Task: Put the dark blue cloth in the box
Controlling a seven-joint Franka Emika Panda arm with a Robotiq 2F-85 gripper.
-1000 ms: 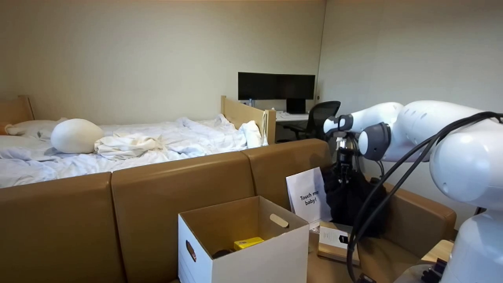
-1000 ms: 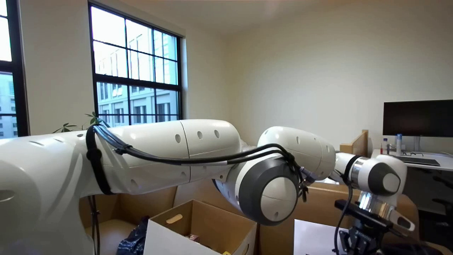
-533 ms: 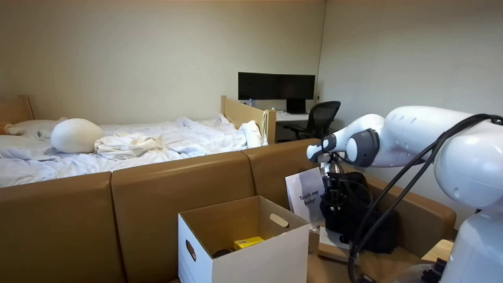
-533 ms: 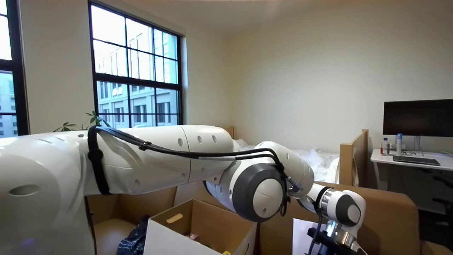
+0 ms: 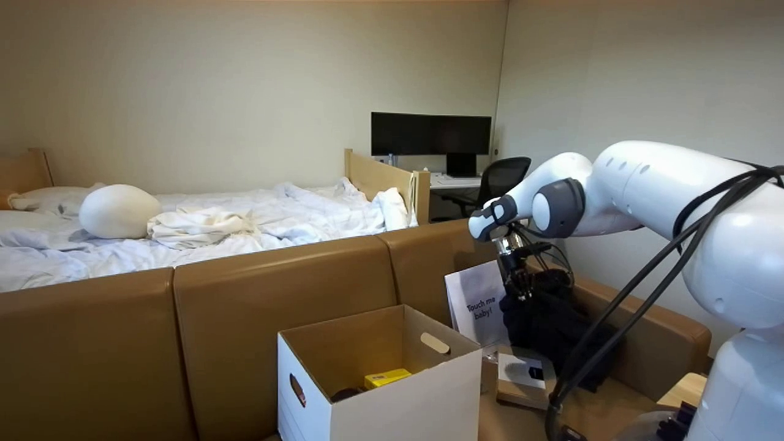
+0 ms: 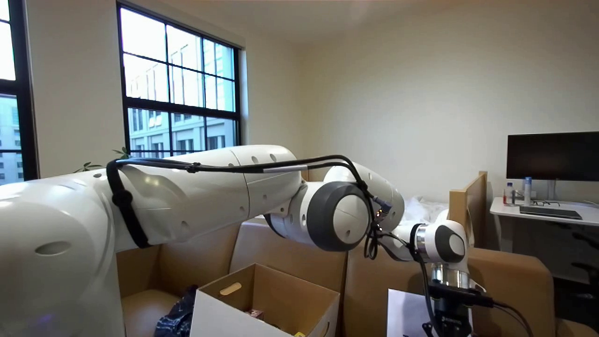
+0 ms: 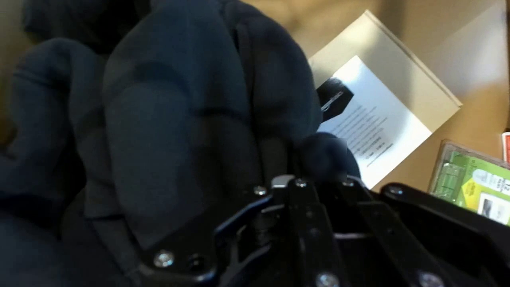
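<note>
Pincer [image 7: 318,181] was clamped tight on fold of dark blue cloth [image 5: 545,324] over sofa seat [image 5: 612,401], outside box [image 5: 407,395]. Loose bulk (far more than pinched) risked dragging fold free.

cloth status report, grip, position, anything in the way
Fingers shut on cloth. Cloth outside the open box. Sign looks close beside cloth, might snag.
</note>
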